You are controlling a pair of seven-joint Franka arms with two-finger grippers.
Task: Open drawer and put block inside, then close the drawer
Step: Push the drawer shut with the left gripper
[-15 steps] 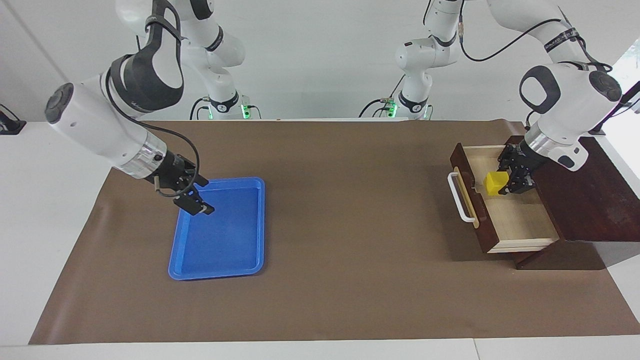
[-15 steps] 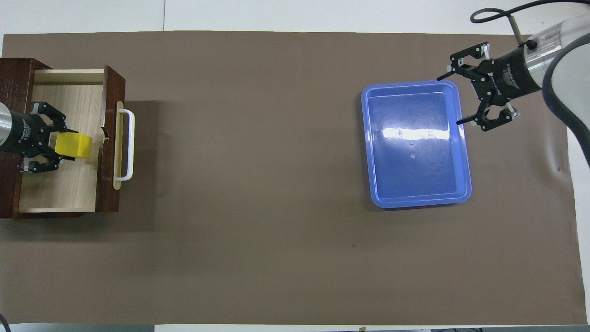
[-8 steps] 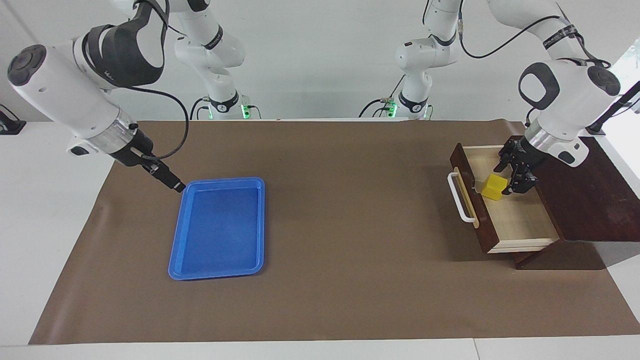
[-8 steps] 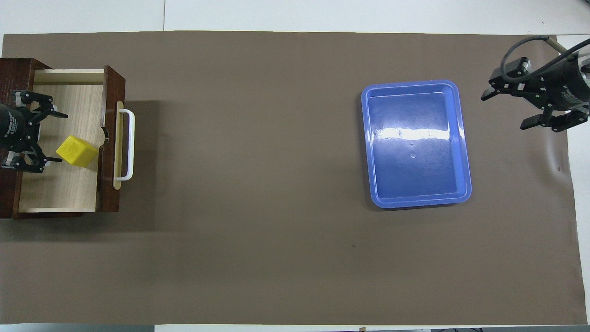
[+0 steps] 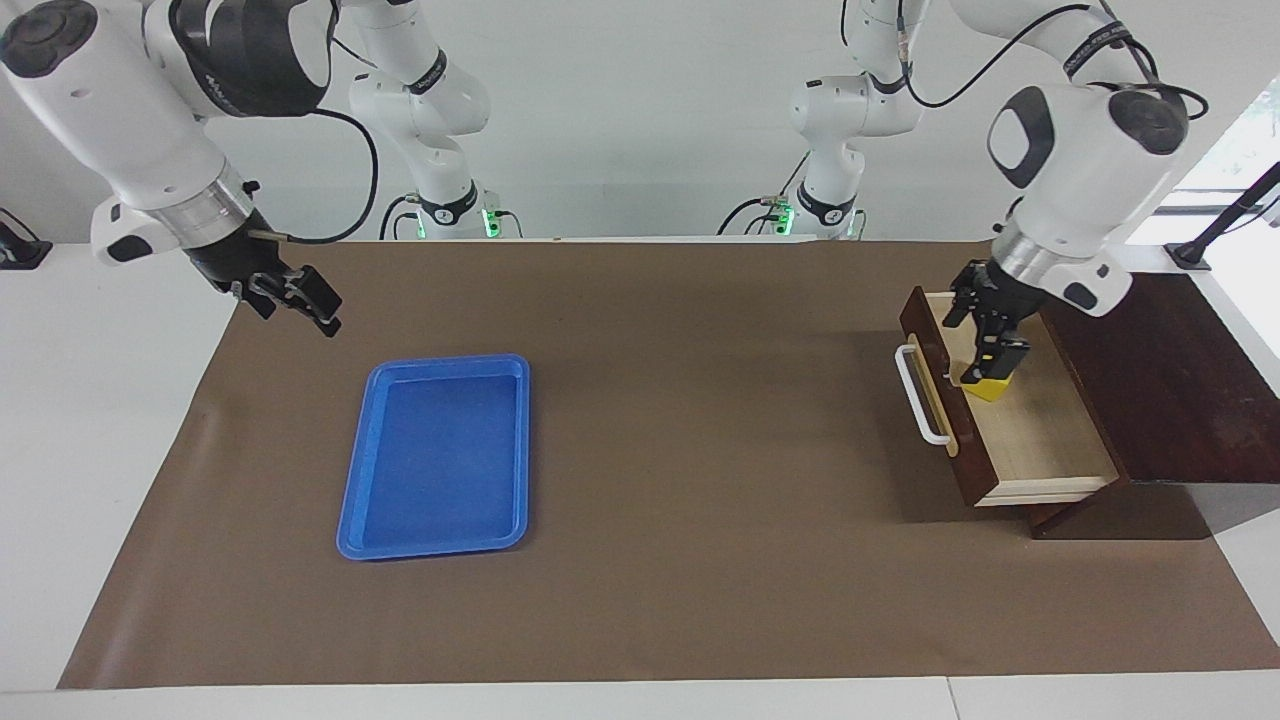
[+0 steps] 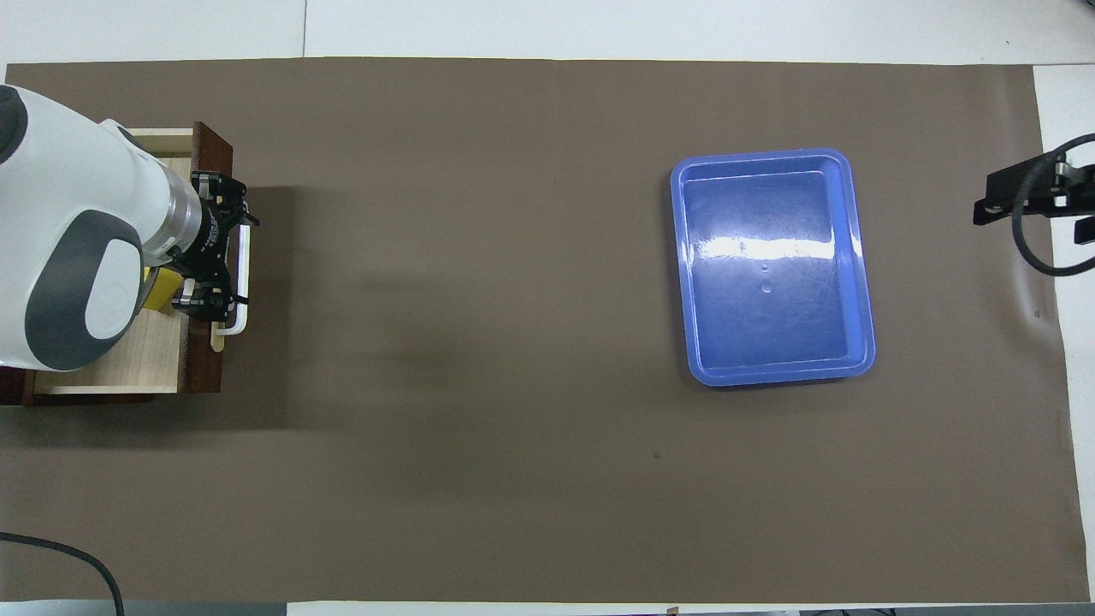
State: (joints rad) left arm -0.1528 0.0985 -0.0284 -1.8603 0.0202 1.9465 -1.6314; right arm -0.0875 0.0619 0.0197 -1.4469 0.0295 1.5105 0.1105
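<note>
Two sets of jaws, both spread wide and both empty. Right jaws hang over the bare brown counter (image 5: 700,450) at their own arm's end, and that arm is moving. You will find the blue tray (image 5: 438,362) near them, clear of their tips: shallow moulded plastic, glossy, rounded corners, nothing in it.

Left jaws stand over the drawer (image 5: 1040,440), tips pointing down. The drawer is pulled out of its dark brown wooden box (image 5: 1180,400), showing pale grained wood inside. The block (image 5: 993,389) sits on the drawer floor behind those tips, close to the dark front panel: a small yellow cube, plain flat faces. It appears to lie free, not gripped.

The white bar handle (image 5: 915,395) lies just beside the left jaws. Judgement: you are placed to shut the drawer next.
</note>
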